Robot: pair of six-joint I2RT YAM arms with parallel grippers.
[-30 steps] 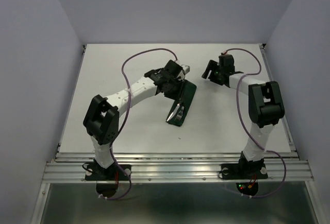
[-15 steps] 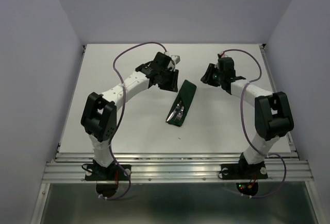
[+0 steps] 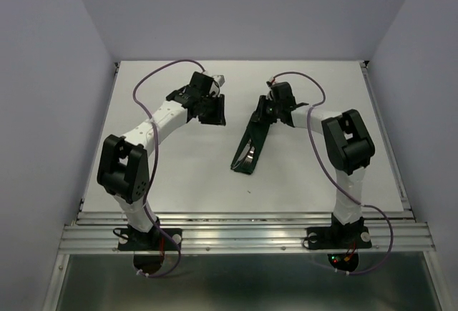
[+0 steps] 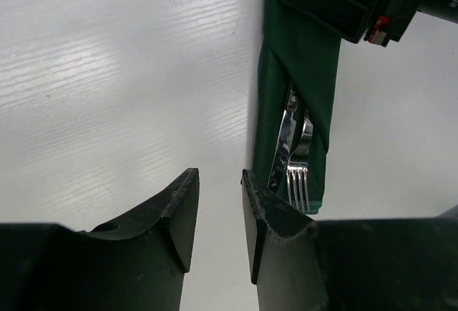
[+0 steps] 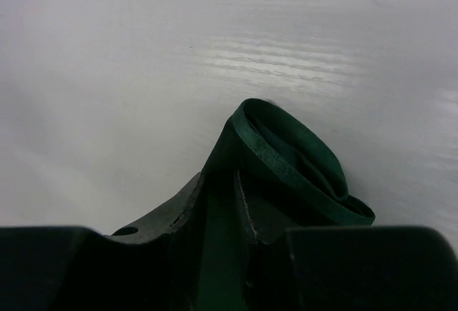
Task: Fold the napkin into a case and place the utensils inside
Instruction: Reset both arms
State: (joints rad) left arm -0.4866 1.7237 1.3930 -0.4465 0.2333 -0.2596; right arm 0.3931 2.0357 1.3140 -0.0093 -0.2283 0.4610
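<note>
The case [image 3: 250,145] lies slantwise on the table [image 3: 164,175], between the two arms, with its open mouth at the near end. There the fork [image 4: 299,175] and the knife [image 4: 284,136] lie side by side. Their heads are bare on the lower layer of cloth and their handles are tucked under the fold.

At the far end the right gripper [image 5: 229,182] is clenched on the bunched green folds, which loop up beyond its fingers. The main risk looks to be here. If that end is raised or tugged, the smooth metal could slide out through the near mouth, since nothing closes it. A pull on only some of the layers could also peel the fold apart and undo the pouch. Whether every layer is caught I cannot tell.

The left gripper [image 4: 218,179] hangs over bare table beside the case, its jaws parted on nothing, so it steadies neither the cloth nor the utensils.
</note>
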